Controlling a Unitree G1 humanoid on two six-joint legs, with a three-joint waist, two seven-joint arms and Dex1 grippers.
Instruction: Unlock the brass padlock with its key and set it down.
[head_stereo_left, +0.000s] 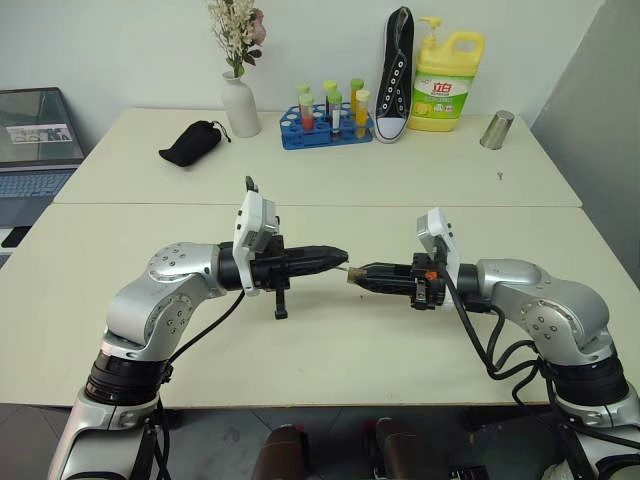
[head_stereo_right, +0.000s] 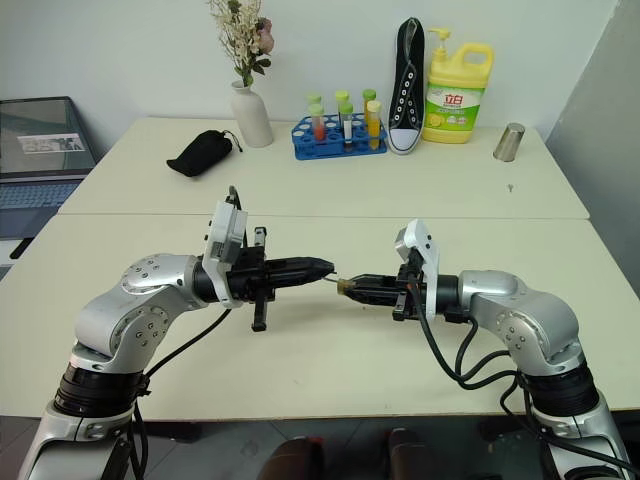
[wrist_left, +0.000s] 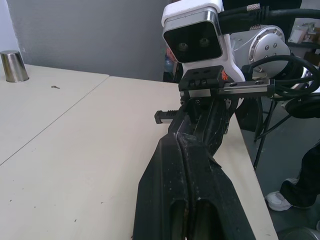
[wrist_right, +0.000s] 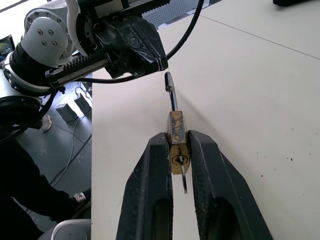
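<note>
My right gripper (wrist_right: 177, 139) is shut on the brass padlock (wrist_right: 176, 131), a small gold block pinched between its two black fingers (wrist_right: 149, 175). The thin silvery shackle (wrist_right: 171, 95) sticks out past the fingertips towards my left gripper (head_stereo_left: 343, 256). The key (wrist_right: 184, 184) pokes out of the lock's other end, between the fingers. The left gripper is shut, level and tip to tip with the right gripper (head_stereo_left: 358, 271) above the table's front half (head_stereo_left: 330, 350). Its tip sits just above the shackle's end, and I see nothing between its fingers (wrist_left: 165, 165).
Along the far table stand a black pouch (head_stereo_left: 190, 143), a white vase with flowers (head_stereo_left: 240, 105), a blue rack of tubes (head_stereo_left: 325, 128), a black shoe (head_stereo_left: 395, 75), a yellow detergent bottle (head_stereo_left: 447, 80) and a metal cup (head_stereo_left: 497, 130). A laptop (head_stereo_left: 35, 140) sits at far left.
</note>
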